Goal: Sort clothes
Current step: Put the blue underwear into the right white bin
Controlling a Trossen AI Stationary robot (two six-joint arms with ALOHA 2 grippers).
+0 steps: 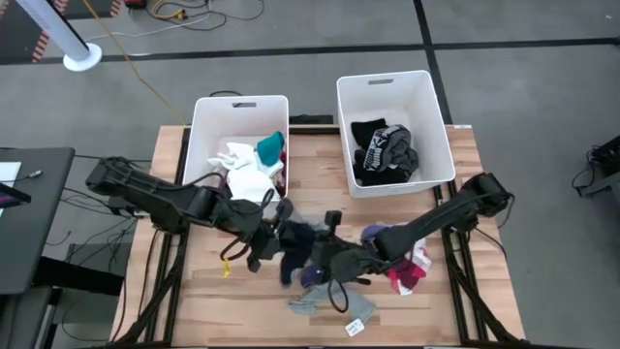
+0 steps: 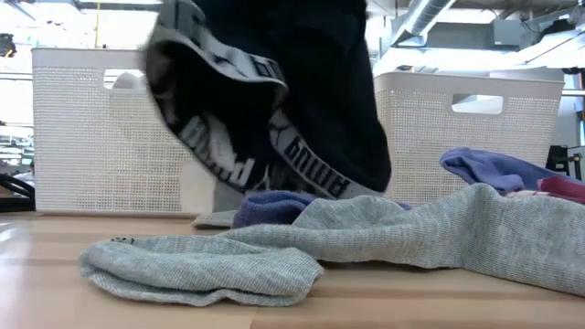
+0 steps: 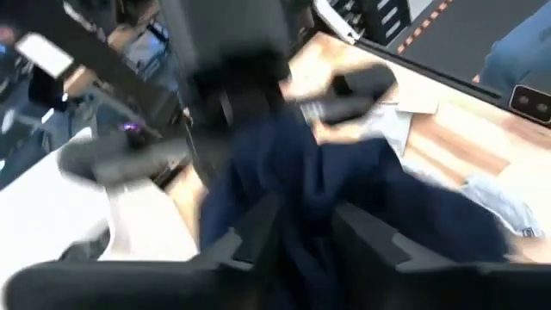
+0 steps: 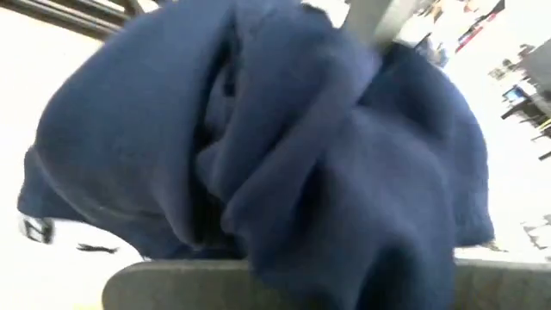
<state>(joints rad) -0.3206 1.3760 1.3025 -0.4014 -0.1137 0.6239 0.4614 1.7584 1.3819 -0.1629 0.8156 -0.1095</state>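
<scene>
My right gripper [image 1: 325, 254] sits at the middle of the table, its fingers clamped together on a navy garment [image 4: 284, 155], soft, thick, folded into deep rolls. That same navy cloth fills the space ahead of my left gripper [image 1: 276, 237], which sits just at nine o'clock of the right one; whether its two dark fingers [image 3: 245, 245] pinch the cloth or stand slack around it, I cannot tell.

Seen from table height, the dark garment hangs above the boards, and a grey elastic waistband [image 2: 219, 137] with white lettering loops along its edge. Below it lies a grey knit sock [image 2: 201, 267], ribbed, limp and flat on the pale wooden table [image 2: 55, 302]. A second, larger grey knit piece [image 2: 475, 233] stretches away at three o'clock of it, and a purple-blue sock [image 2: 274, 206] lies bunched between them. At four o'clock of my right gripper, a pink and maroon bundle [image 1: 409, 273] lies near the table's edge.

Two white plastic bins with perforated walls stand at twelve o'clock. The left bin [image 1: 208, 131] holds white fabric [image 1: 242, 170], a teal piece [image 1: 269, 150] and a maroon piece. The right bin [image 1: 441, 136] holds a black and grey heap [image 1: 386, 153] with a lettered waistband.
</scene>
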